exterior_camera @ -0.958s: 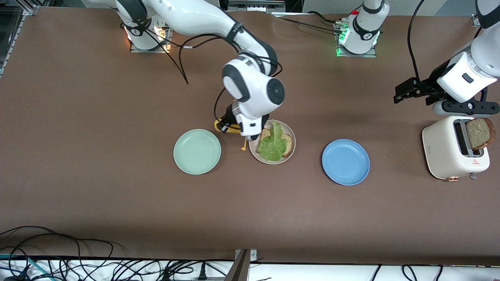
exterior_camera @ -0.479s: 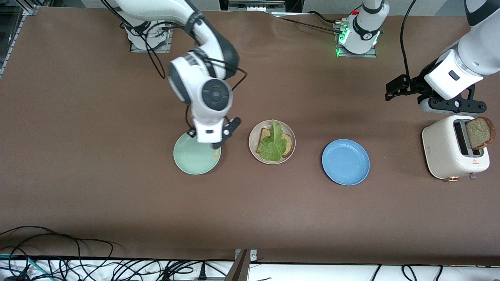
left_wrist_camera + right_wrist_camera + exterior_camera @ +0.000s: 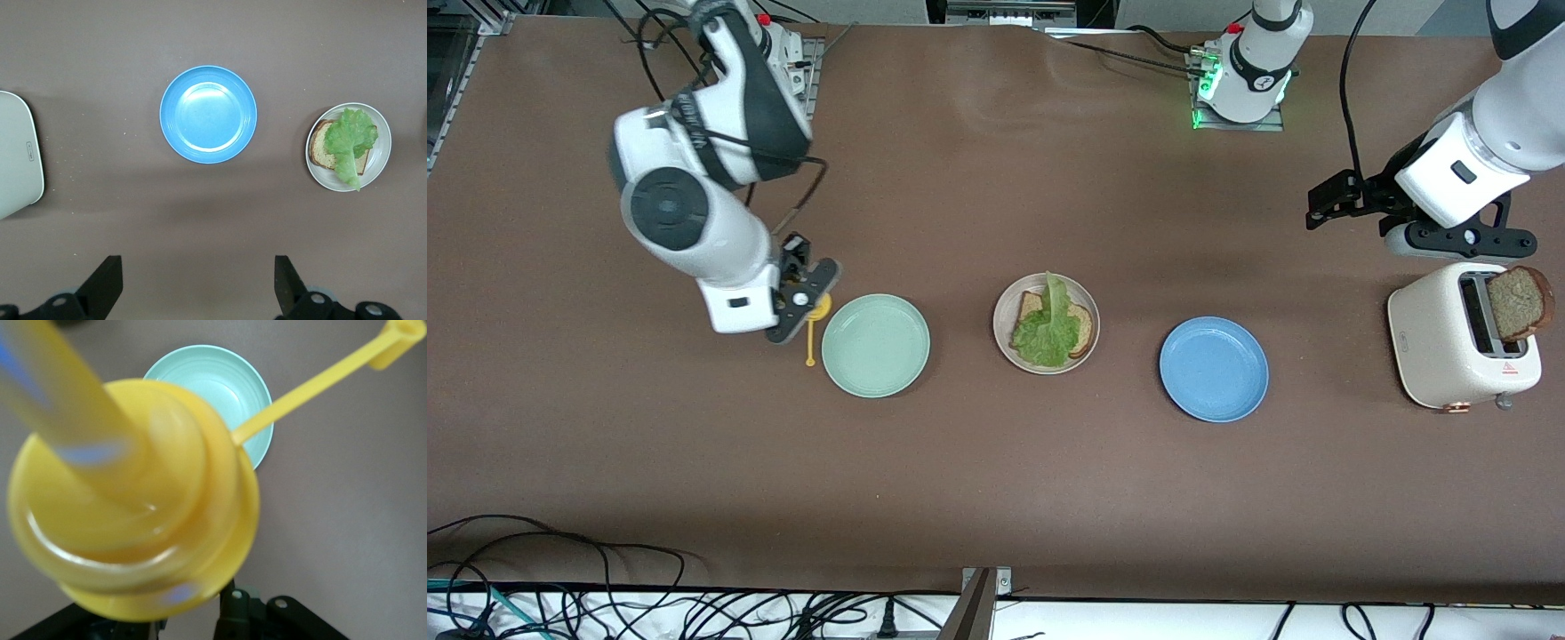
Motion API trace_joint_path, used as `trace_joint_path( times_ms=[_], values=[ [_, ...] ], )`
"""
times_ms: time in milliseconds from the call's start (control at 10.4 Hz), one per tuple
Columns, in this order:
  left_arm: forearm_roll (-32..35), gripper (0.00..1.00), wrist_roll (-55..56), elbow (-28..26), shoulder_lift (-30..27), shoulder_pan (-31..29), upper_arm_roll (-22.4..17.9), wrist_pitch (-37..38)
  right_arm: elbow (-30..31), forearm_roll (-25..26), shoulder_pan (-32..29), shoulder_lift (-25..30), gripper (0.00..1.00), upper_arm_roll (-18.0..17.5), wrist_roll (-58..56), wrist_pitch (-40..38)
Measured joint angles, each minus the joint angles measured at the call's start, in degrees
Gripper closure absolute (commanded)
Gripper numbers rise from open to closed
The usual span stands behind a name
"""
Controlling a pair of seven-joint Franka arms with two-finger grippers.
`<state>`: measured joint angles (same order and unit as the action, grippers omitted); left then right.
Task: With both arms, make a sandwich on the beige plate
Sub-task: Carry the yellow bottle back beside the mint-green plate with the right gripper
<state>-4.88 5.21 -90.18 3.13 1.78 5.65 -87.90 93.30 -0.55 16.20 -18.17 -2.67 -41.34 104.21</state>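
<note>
While your right gripper [image 3: 805, 307] grips a yellow plastic squeeze bottle [image 3: 815, 313] beside the round mint green plate [image 3: 876, 345], your left gripper [image 3: 1334, 206] waits spread wide above the white toaster [image 3: 1458, 342]. Beige plate [image 3: 1088, 307], mid-table: toast, lettuce.

A robotics lab: arm bases [image 3: 1238, 84] bolted to a brown table [image 3: 996, 480], loose cables [image 3: 560, 587].

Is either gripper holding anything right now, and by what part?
Right gripper holds a yellow squeeze bottle by its body; left gripper is open, holding nothing.
</note>
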Motion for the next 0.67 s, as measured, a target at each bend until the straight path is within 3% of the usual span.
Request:
trace_joint_path(
  times_ms=[383, 670],
  values=[
    [0.0, 0.00, 0.0, 0.0, 0.0, 0.0, -0.1, 0.1, 13.1, -7.5, -9.5, 2.8, 1.00, -0.3, -17.8, 15.8],
    [0.0, 0.00, 0.0, 0.0, 0.0, -0.1, -0.3, 0.1, 17.6, -11.6, -11.7, 1.2, 1.00, -0.3, -26.5, 23.9]
  ],
)
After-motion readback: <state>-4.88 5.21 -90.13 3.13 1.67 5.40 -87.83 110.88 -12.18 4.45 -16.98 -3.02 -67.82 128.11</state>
